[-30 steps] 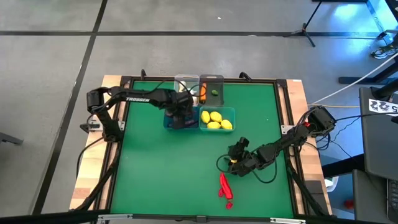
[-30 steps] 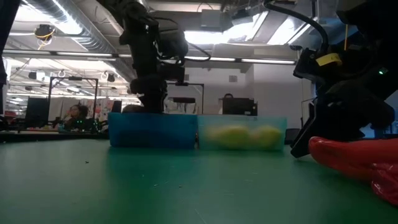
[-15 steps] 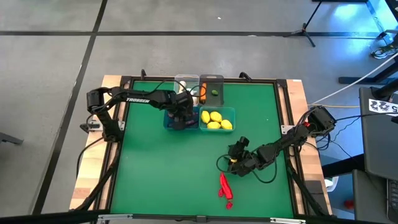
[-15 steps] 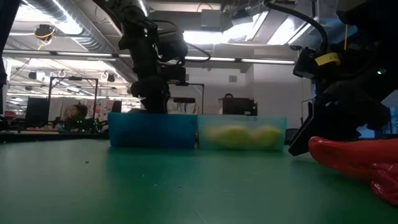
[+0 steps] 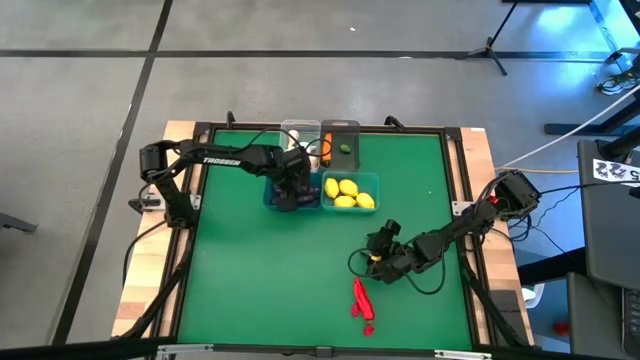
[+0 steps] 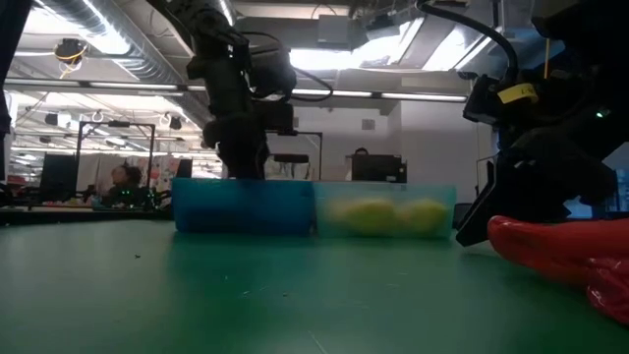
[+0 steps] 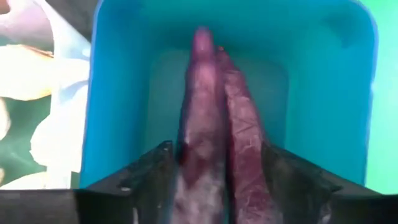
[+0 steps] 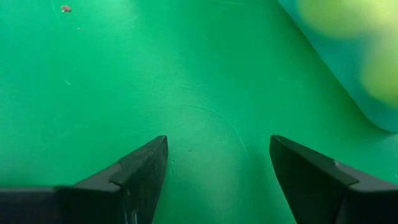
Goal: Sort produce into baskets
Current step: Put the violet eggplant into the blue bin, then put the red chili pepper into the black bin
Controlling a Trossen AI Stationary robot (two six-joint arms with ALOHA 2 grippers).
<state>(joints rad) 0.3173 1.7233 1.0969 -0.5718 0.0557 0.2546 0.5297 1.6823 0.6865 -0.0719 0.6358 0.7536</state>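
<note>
My left gripper [image 5: 291,187] reaches down into the left teal basket [image 7: 112,93] and stands open. Two dark purple eggplants [image 7: 214,124] lie side by side on the basket floor, between its fingers. The right teal basket [image 5: 372,180] holds four yellow lemons [image 5: 346,192]. Behind these stand a clear basket [image 5: 298,130] with white garlic [image 7: 25,68] and a dark grey basket [image 5: 342,128] with an orange carrot [image 5: 325,150] and a green piece [image 5: 345,150]. My right gripper [image 5: 378,262] is open over bare table, just beyond the red chili peppers [image 5: 360,300].
The four baskets cluster at the table's far middle. A raised dark frame [image 5: 455,180] borders the green mat [image 5: 250,280], which has free room on its left and near parts. In the low view the chili peppers [image 6: 560,256] lie close in front of my right arm.
My left gripper has tipped a little over the left teal basket and stayed in place. My right arm has kept still.
</note>
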